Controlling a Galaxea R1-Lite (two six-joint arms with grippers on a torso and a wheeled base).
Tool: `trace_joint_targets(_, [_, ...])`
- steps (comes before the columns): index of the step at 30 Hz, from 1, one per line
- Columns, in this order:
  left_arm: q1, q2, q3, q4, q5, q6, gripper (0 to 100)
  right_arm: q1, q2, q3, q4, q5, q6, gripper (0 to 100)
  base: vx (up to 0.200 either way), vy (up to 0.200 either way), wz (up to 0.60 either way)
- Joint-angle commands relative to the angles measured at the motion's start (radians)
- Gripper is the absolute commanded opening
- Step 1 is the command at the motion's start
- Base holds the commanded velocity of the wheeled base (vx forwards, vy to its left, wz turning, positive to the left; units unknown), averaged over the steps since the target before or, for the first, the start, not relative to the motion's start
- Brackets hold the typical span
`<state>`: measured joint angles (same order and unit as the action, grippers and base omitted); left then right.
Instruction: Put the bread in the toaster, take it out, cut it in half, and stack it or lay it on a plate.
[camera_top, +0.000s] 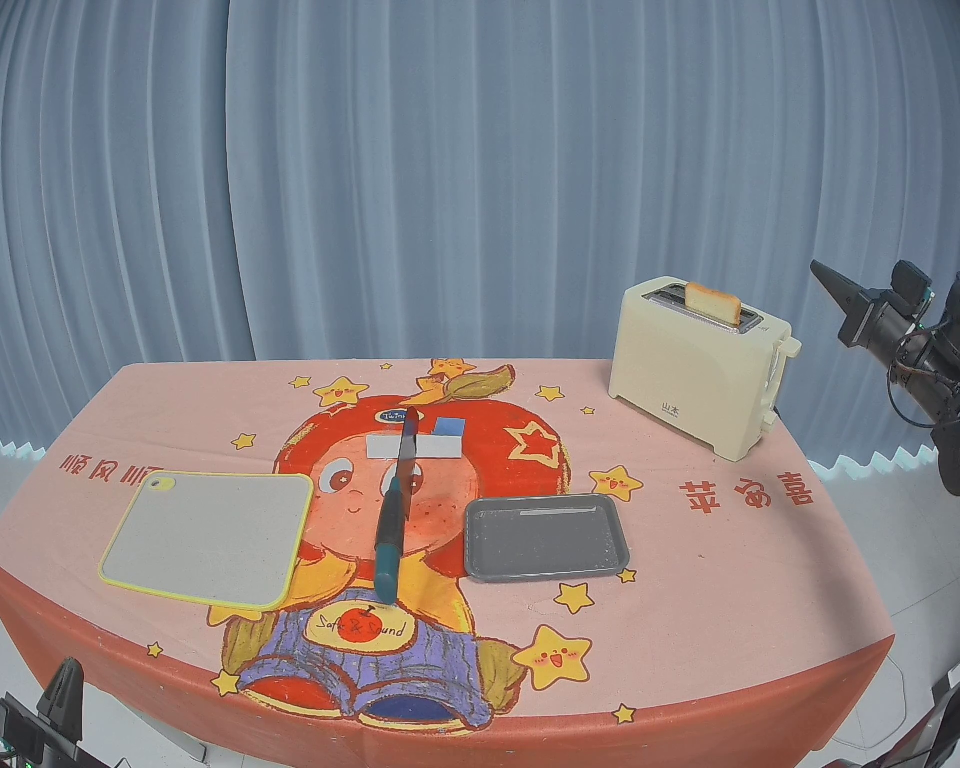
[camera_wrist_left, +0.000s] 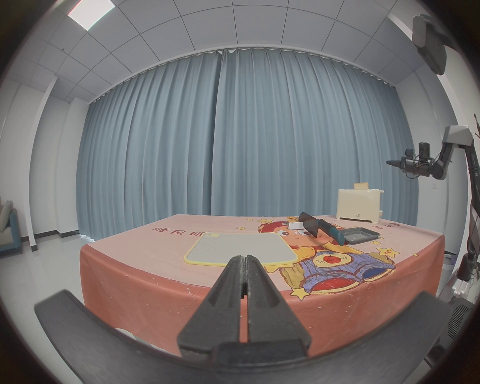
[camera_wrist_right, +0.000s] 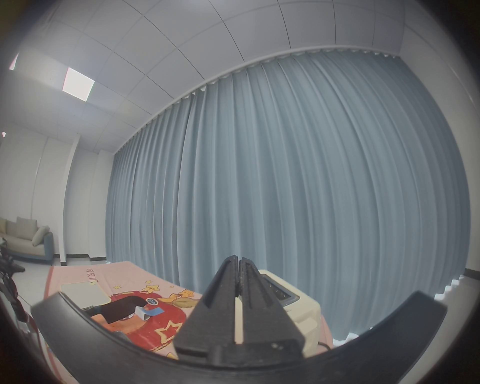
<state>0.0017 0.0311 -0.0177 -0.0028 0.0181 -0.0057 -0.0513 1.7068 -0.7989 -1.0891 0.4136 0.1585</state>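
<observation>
The bread (camera_top: 713, 302) stands in the toaster (camera_top: 700, 378), while the left gripper (camera_wrist_left: 245, 261) and right gripper (camera_wrist_right: 238, 262) are both clenched, holding nothing.

left hand (camera_wrist_left: 245, 260) closed, right hand (camera_wrist_right: 238, 261) closed

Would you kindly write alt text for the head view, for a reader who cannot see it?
A cream toaster holding bread stands at the far right of the table. Nearer lie a board, a knife and a grey tray, left to right; the right gripper hangs beside the toaster.
</observation>
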Motion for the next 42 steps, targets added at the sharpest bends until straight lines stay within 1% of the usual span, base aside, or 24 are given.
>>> trace_joint_targets(1, [0.0,0.001,0.018,0.0,0.0,0.0,0,-0.013,0.108,0.058,-0.146,-0.012,0.004,0,0.0,0.0,0.0])
trace_joint_targets(5, [0.0,0.001,0.018,0.0,0.0,-0.002,0,-0.036,0.186,0.012,-0.195,-0.015,0.001,0,0.0,0.0,0.0])
trace_joint_targets(8, [0.0,0.001,0.018,0.0,0.0,0.0,0,-0.041,0.214,-0.013,-0.219,-0.015,0.007,0,0.0,0.0,0.0])
trace_joint_targets(12, [0.0,0.001,0.018,0.0,0.0,-0.002,0,-0.056,0.224,-0.022,-0.219,-0.015,0.009,0,0.0,0.0,0.0])
trace_joint_targets(14, [0.0,0.001,0.018,0.0,0.0,-0.002,0,-0.081,0.238,-0.034,-0.218,-0.015,0.009,0,0.0,0.0,0.0])
trace_joint_targets(19, [0.0,0.001,0.018,0.0,0.0,-0.002,0,-0.104,0.292,-0.065,-0.227,-0.015,0.004,0,0.0,0.0,0.0])
trace_joint_targets(25, [0.0,0.001,0.018,0.0,0.0,-0.002,0,-0.101,0.343,-0.066,-0.275,-0.013,-0.001,0,0.0,0.0,0.0])
trace_joint_targets(36, [0.0,0.001,0.018,0.0,0.0,-0.002,0,-0.101,0.366,-0.066,-0.276,-0.015,-0.002,0,0.0,0.0,0.0])
trace_joint_targets(40, [0.0,0.001,0.018,0.0,0.0,-0.002,0,-0.101,0.375,-0.062,-0.275,-0.015,-0.007,0,0.0,0.0,0.0])
trace_joint_targets(42, [0.0,0.001,0.018,0.0,0.0,-0.002,0,-0.102,0.39,-0.06,-0.276,-0.015,-0.017,0,0.0,0.0,0.0])
